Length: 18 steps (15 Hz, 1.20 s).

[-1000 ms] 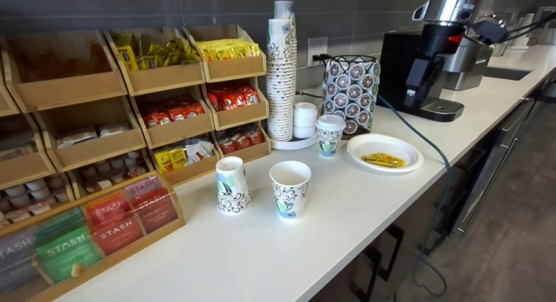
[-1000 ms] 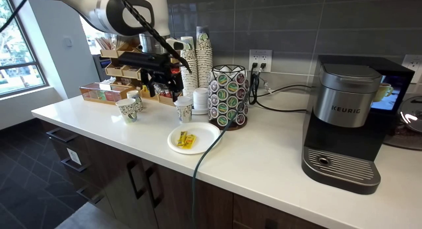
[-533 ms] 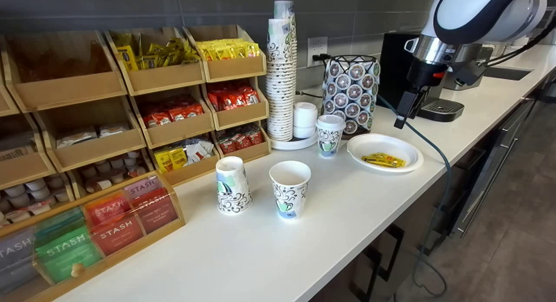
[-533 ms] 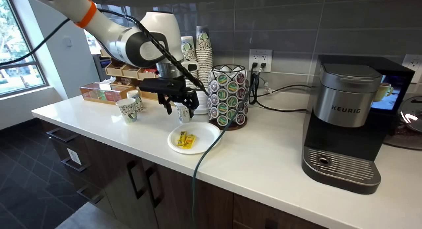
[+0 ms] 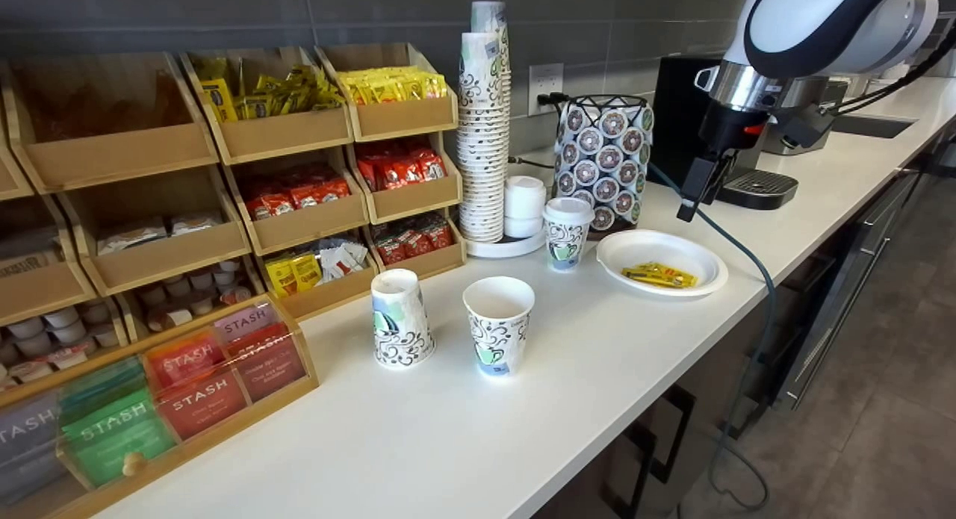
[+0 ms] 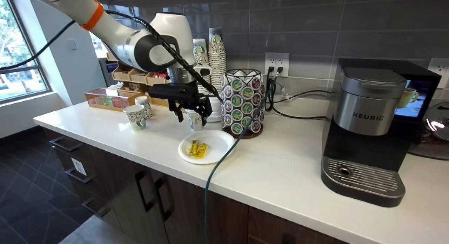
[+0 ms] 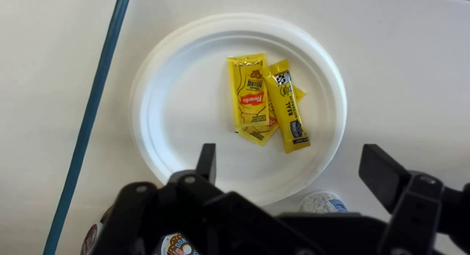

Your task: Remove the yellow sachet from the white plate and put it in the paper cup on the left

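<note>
Several small yellow sachets lie overlapping on the white plate [image 7: 194,101]. The wrist view shows a mustard sachet [image 7: 251,90], a mayonnaise sachet [image 7: 288,108] and another sachet [image 7: 259,134] partly under them. The sachets also show in both exterior views [image 5: 659,275] [image 6: 201,151]. My gripper [image 7: 292,159] is open and empty, pointing down above the far side of the plate, apart from the sachets; it shows in an exterior view [image 6: 192,119]. An open upright paper cup [image 5: 499,325] stands left of the plate. Beside it is an upside-down paper cup [image 5: 402,321].
A lidded cup [image 5: 565,235] stands close behind the plate, beside a coffee pod rack [image 5: 603,160]. A teal cable [image 7: 93,97] runs past the plate's edge. Tall cup stacks [image 5: 482,131], wooden bins [image 5: 407,190], a tea box [image 5: 202,384] and a coffee maker [image 6: 368,107] stand around.
My gripper has come down towards the plate since one second ago, and has stayed almost still over the last half second. The plate, sachets and cups have not moved.
</note>
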Tool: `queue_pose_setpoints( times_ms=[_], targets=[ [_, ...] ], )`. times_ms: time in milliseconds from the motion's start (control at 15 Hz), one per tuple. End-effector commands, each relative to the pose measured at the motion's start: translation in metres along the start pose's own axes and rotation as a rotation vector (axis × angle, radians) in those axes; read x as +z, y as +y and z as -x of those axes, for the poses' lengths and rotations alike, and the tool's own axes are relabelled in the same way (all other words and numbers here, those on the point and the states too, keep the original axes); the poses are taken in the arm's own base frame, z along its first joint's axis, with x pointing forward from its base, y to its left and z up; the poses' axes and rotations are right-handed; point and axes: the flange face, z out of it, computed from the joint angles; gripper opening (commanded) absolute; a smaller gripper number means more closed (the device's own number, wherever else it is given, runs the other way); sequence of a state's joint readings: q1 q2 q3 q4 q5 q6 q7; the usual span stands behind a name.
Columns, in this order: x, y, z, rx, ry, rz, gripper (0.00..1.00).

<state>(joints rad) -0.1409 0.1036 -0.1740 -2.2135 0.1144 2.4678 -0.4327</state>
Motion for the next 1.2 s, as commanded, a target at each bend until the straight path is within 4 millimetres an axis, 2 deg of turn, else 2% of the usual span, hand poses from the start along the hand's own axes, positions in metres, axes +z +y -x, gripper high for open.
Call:
queue_pose_setpoints(
  times_ms=[0, 533, 933, 1000, 1067, 1133],
  targets=[
    [-0.001, 0.0, 0.0, 0.0, -0.001, 0.0, 1.0],
    [0.061, -0.028, -0.045, 0.007, -0.012, -0.004, 1.0],
    [0.084, -0.024, -0.07, -0.014, -0.012, -0.023, 0.99],
    [0.086, -0.021, -0.072, -0.011, -0.018, -0.023, 0.92],
    [0.089, -0.019, -0.072, -0.01, -0.029, -0.025, 0.94],
    [0.09, -0.017, -0.073, -0.01, -0.034, -0.033, 0.88]
  ],
)
